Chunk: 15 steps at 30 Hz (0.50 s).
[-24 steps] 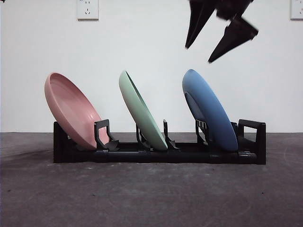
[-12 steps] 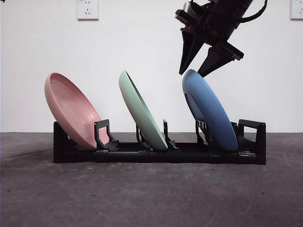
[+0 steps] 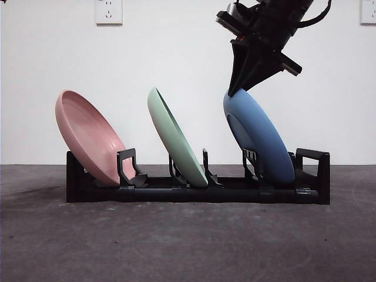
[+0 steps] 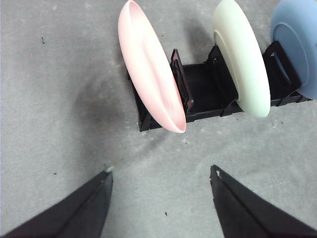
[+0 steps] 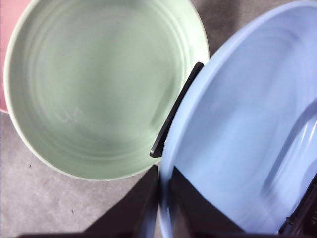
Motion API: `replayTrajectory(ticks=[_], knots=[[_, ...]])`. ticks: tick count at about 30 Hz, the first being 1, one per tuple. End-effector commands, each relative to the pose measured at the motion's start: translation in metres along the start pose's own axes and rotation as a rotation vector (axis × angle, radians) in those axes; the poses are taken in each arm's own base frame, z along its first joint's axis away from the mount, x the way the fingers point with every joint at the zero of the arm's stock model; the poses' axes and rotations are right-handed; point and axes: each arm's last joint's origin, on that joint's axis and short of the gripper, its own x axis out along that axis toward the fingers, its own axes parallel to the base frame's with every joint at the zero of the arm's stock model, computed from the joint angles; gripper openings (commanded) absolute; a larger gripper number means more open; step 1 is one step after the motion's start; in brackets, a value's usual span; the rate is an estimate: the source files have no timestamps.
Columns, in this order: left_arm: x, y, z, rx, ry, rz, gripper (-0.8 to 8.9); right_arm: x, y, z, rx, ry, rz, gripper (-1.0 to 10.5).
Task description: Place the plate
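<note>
The right gripper (image 3: 239, 88) was clamped on the blue plate (image 3: 261, 138) rim. A skewed lift (thin-edge grip) risked snagging the rack (image 3: 197, 189) or bumping the green plate (image 3: 176, 138).

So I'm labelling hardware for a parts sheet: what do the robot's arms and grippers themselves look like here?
Both grippers have two matte black jaws that taper to points. The left gripper shows plain wedge-shaped jaws, one with a pale, worn tip. The right gripper hangs from a bulky black wrist block with a small red-orange mark near its upper edge and a black cable looping out beside it. No lettering can be made out.
</note>
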Motion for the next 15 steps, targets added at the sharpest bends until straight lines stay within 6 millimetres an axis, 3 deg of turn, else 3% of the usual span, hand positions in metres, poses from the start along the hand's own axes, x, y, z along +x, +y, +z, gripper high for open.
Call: replayTrajectory(ticks=[1, 8, 15], knots=[[-0.004, -0.002, 0.005, 0.018, -0.026, -0.005, 3.13, -0.015, 0.009, 0.005, -0.025, -0.047, 0.032, 0.1], [-0.004, -0.002, 0.005, 0.018, -0.026, -0.005, 3.13, -0.078, 0.039, -0.003, -0.093, -0.182, 0.154, 0.1], [-0.004, -0.002, 0.005, 0.018, -0.026, -0.005, 3.13, -0.137, 0.073, -0.024, -0.22, -0.318, 0.176, 0.1]])
